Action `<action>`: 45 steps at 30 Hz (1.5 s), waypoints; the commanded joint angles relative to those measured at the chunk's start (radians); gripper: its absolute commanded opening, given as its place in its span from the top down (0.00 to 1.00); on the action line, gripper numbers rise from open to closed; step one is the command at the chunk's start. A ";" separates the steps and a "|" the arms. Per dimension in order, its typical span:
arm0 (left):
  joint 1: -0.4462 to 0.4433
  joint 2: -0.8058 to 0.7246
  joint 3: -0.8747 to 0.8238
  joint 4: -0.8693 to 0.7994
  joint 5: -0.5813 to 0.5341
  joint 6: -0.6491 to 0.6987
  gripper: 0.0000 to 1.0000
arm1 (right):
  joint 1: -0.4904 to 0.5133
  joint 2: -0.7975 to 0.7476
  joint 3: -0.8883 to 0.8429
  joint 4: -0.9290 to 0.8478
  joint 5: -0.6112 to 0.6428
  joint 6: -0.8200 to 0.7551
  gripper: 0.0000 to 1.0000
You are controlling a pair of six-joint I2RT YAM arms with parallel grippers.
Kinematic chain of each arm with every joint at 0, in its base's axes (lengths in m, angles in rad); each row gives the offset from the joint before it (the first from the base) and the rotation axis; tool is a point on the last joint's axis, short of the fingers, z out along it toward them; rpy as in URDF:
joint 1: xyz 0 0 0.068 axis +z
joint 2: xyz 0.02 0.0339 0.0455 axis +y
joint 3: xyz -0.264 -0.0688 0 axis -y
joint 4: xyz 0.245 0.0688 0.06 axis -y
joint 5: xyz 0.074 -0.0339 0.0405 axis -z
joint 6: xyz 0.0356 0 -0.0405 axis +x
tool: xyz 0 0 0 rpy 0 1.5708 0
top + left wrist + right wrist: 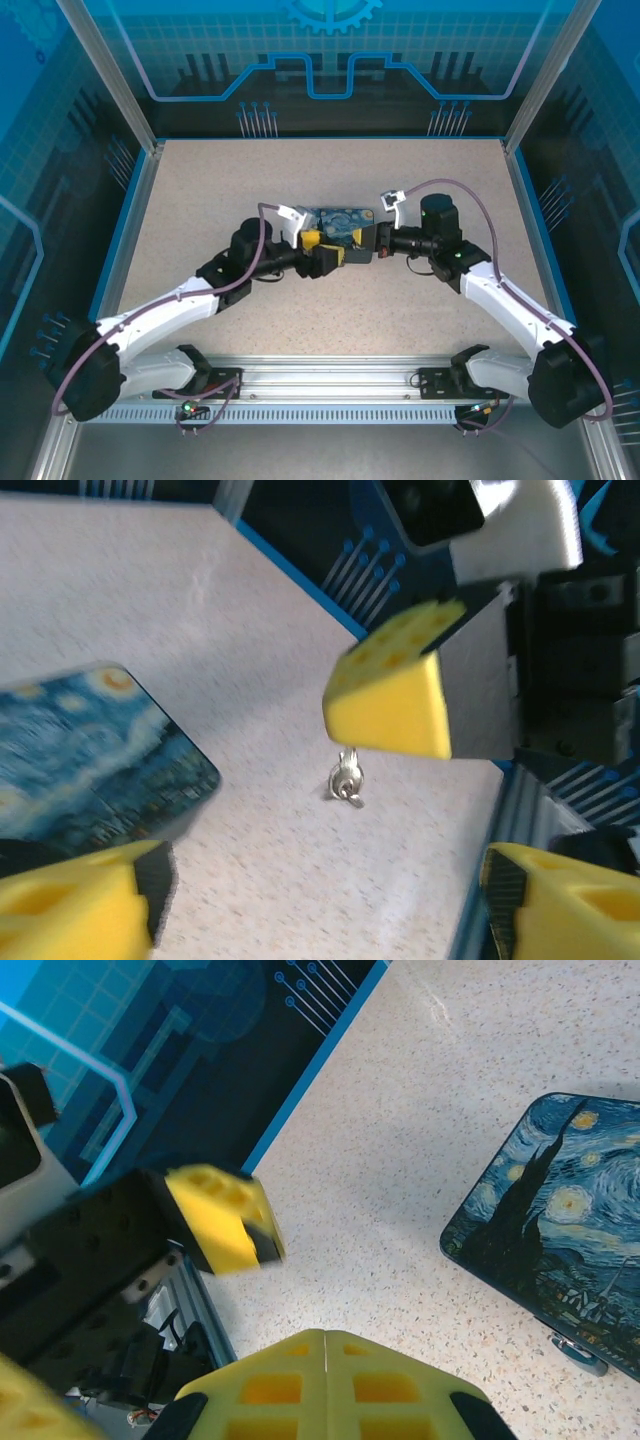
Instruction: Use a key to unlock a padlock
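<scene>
Key [346, 778]: small silver piece at centre of the left wrist view, just under the pressed-together tips of the right gripper [388, 702]; contact unclear. Starry-night box [90, 750] lies to its left. Left gripper [320, 910] is spread wide and empty.

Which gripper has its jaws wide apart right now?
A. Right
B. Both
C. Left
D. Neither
C: in the left wrist view the left gripper has its yellow fingers far apart at the bottom corners, while in the right wrist view the right gripper has its pads pressed together with no gap.
</scene>
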 commanded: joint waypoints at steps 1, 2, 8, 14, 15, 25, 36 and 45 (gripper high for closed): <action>0.019 -0.061 -0.015 0.000 -0.068 -0.041 0.01 | -0.012 0.013 0.046 -0.020 -0.019 0.014 1.00; 0.022 -0.068 -0.011 0.000 -0.070 -0.042 0.01 | -0.013 0.016 0.051 -0.025 -0.026 0.013 1.00; 0.027 -0.067 0.032 -0.009 -0.102 -0.050 0.01 | -0.019 0.042 0.094 -0.042 -0.120 -0.002 1.00; 0.074 -0.028 0.110 -0.079 0.057 0.002 0.02 | -0.032 0.091 0.163 -0.040 -0.247 -0.013 1.00; 0.097 -0.013 0.124 -0.083 0.119 -0.015 0.04 | -0.031 0.098 0.177 -0.043 -0.260 -0.016 1.00; 0.177 0.129 0.230 -0.076 0.495 -0.131 0.43 | -0.034 0.162 0.273 -0.078 -0.315 -0.022 1.00; 0.173 0.208 0.248 -0.022 0.541 -0.181 0.56 | -0.022 0.195 0.295 -0.063 -0.313 -0.007 1.00; 0.162 0.242 0.266 -0.003 0.547 -0.190 0.64 | -0.008 0.211 0.301 -0.067 -0.315 -0.015 1.00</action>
